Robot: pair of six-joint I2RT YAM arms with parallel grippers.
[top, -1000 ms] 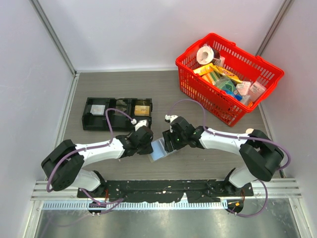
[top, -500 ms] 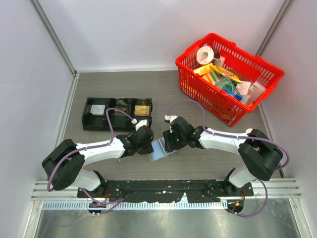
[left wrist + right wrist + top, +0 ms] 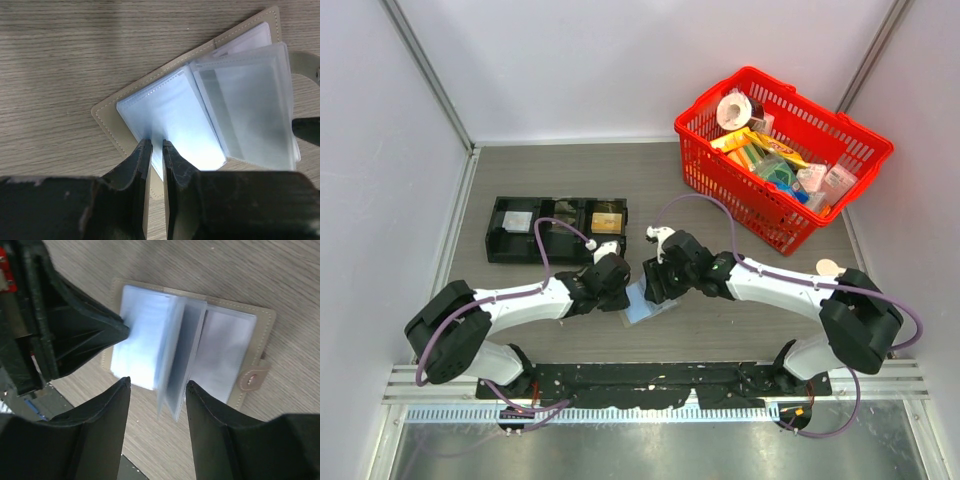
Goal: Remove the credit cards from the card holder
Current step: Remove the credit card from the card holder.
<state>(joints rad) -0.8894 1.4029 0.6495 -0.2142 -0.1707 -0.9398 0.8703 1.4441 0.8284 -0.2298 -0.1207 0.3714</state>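
The card holder (image 3: 642,303) lies open on the worktop (image 3: 570,180) between the two arms, beige cover down and snap tab on its far side. The left claw (image 3: 152,145) is narrowed to a slit, its tips pinching the edge of the pale blue sleeve on the near panel. The right claw (image 3: 157,385) is part open above the holder, its fingers (image 3: 102,415) on either side of the cloudy clear sleeves that stand fanned up from the spine. A black compartment tray (image 3: 510,245) sits to the left, and a red basket (image 3: 770,215) stands at the far right.
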